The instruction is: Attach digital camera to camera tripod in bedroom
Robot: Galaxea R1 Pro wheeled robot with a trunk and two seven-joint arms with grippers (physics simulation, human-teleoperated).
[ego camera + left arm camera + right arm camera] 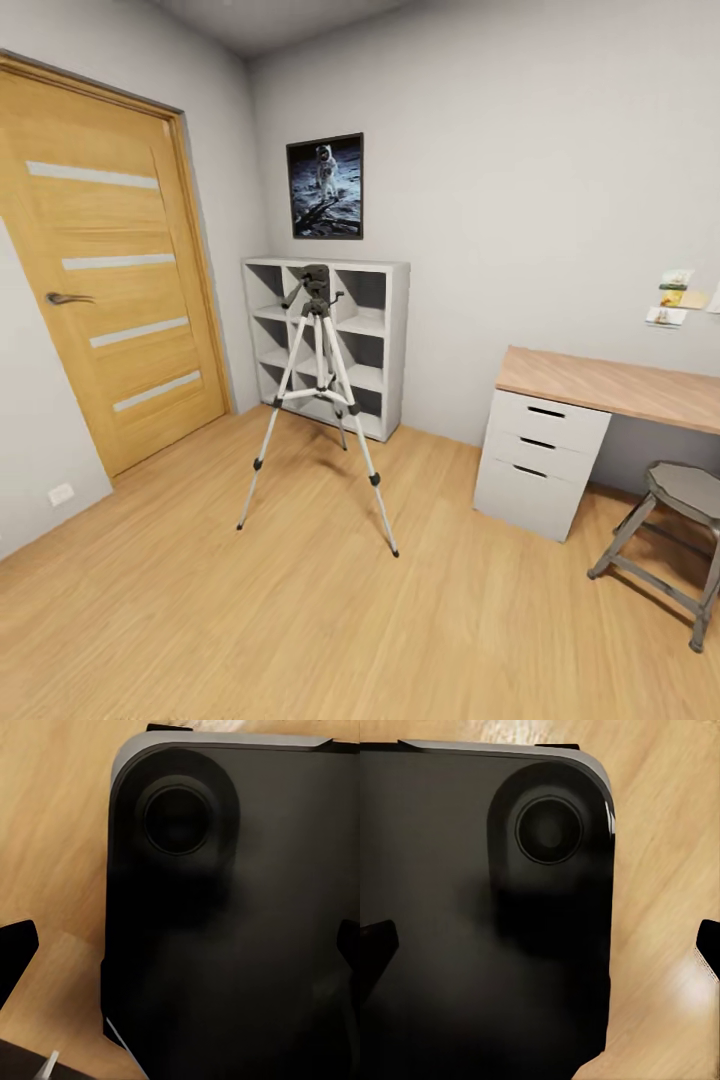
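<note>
The camera tripod (318, 390) stands on the light wood floor in the middle of the head view, in front of the grey cube shelf (385, 345). Its three silver-grey legs are spread, and its black head (316, 280) with the pan handle is on top. The digital camera is out of view. In the left wrist view my left gripper (187, 945) hangs open over a black part of my own body (225, 907), nothing between its fingers. My right gripper (547, 941) is open the same way in the right wrist view.
A wooden door (110, 280) is shut on the left wall. At the right stand a wood-topped desk (610, 385) with white drawers (540, 460) and a grey stool (680, 530). A framed astronaut picture (325, 187) hangs above the shelf. Wood floor (250, 620) lies between me and the tripod.
</note>
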